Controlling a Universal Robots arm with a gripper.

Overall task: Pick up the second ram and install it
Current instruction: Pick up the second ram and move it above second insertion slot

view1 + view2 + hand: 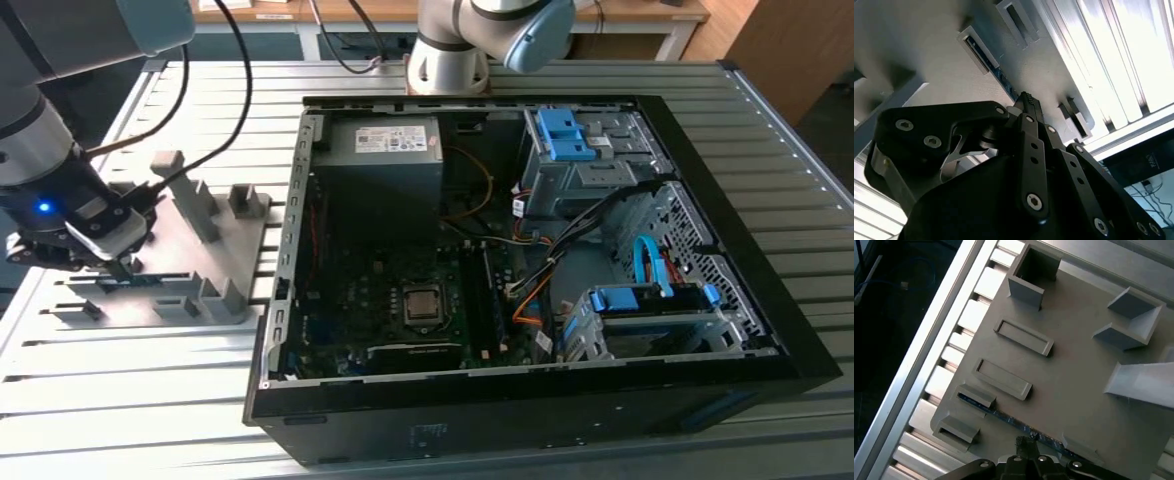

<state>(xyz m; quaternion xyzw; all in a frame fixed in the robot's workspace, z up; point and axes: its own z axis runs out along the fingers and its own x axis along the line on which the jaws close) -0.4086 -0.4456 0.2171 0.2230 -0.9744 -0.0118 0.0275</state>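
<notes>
Set on the surface [134, 400]: holder block [200, 262] at the exterior view's left, computer case [534, 250] at its right. Standing on edge in the holder block's slots: second ram [1004, 416], gripper [1026, 441] at its upper edge.

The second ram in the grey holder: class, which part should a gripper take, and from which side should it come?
Take the second ram by the middle of its upper edge, pinching across its flat faces, coming straight down. It stands on edge with both ends tucked into slotted posts of the grey holder, so only the mid-span looks free. The gripper hangs over that stretch.
</notes>
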